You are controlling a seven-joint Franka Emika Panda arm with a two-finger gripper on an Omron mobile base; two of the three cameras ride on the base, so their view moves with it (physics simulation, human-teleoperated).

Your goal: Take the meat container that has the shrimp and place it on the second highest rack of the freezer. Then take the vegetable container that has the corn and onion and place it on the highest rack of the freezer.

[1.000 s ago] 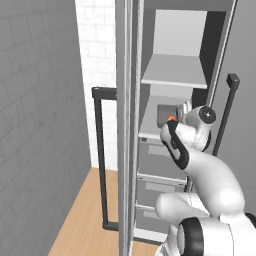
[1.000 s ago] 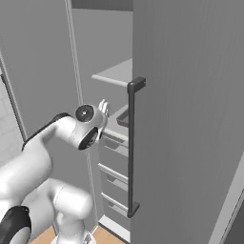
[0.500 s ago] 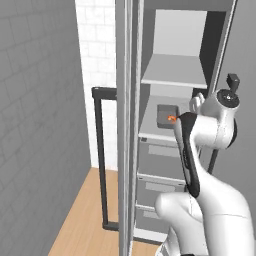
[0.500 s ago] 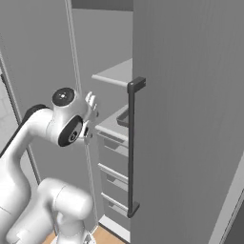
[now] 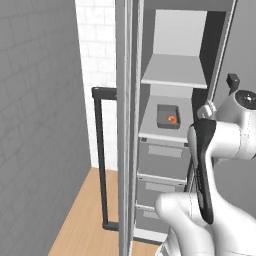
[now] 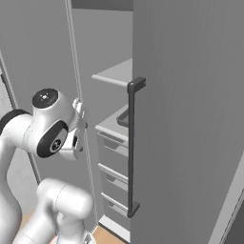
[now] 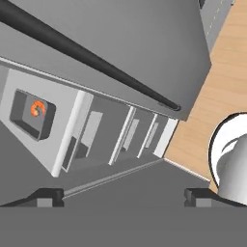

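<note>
no readable text, labels or numbers

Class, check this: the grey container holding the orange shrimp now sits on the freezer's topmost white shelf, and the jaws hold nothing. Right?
Not quite. The container with the shrimp sits on the lower shelf, just above the drawers, as the left base view shows. The topmost shelf is bare. The jaws do hold nothing.

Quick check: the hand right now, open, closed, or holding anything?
Hand: open and empty, fingertips spread wide; the shrimp container sits apart on the freezer shelf.

Kitchen: open freezer [image 5: 175, 150], white tiled wall [image 5: 97, 60], wood floor [image 5: 85, 215]
</note>
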